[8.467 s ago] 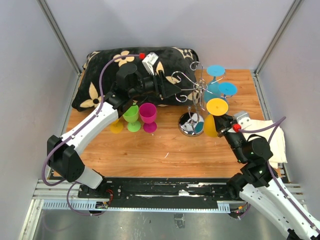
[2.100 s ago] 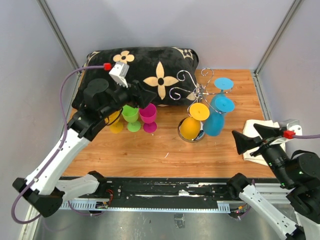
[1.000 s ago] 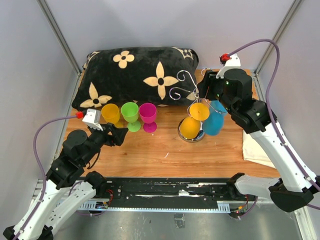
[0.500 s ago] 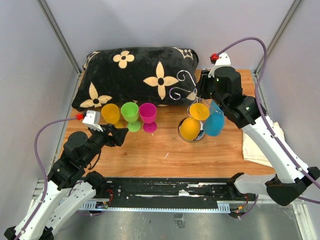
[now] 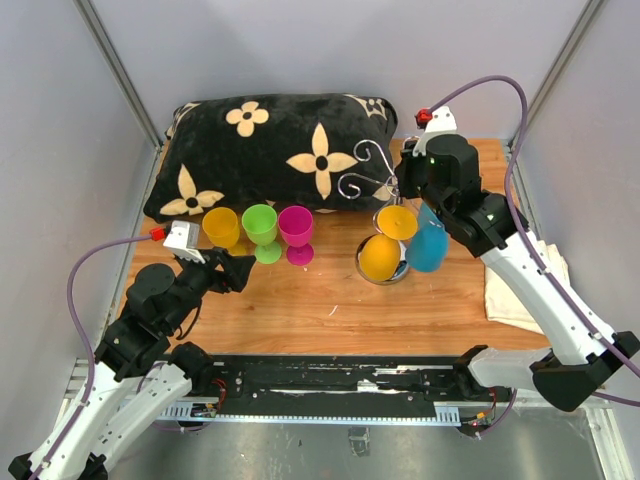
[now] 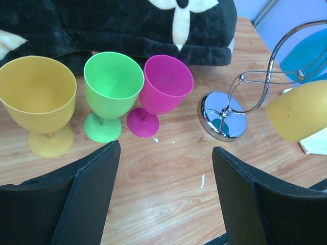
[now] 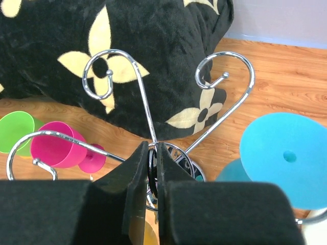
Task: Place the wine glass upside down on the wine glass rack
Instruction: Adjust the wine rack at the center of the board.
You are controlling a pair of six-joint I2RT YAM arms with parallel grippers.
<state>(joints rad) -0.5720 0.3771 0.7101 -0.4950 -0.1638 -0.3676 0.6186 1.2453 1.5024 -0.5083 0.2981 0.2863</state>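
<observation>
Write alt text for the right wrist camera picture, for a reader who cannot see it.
The black right hand pinches the central stem of a chrome wine glass rack, its curled arms fanning upward. The round foot of a blue glass shows at right. A pink glass and a green glass stand at left, before a black flowered pillow.

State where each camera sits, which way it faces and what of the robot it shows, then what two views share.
Top external: above and behind the bases, looking down at the table; both arms show.
Left wrist: on the left arm, low, facing the green glass; open left pincer in view.
Right wrist: over the wine glass rack, facing the pillow; right pincer shut on its stem.
Shared: both wrist views show the magenta glass.
</observation>
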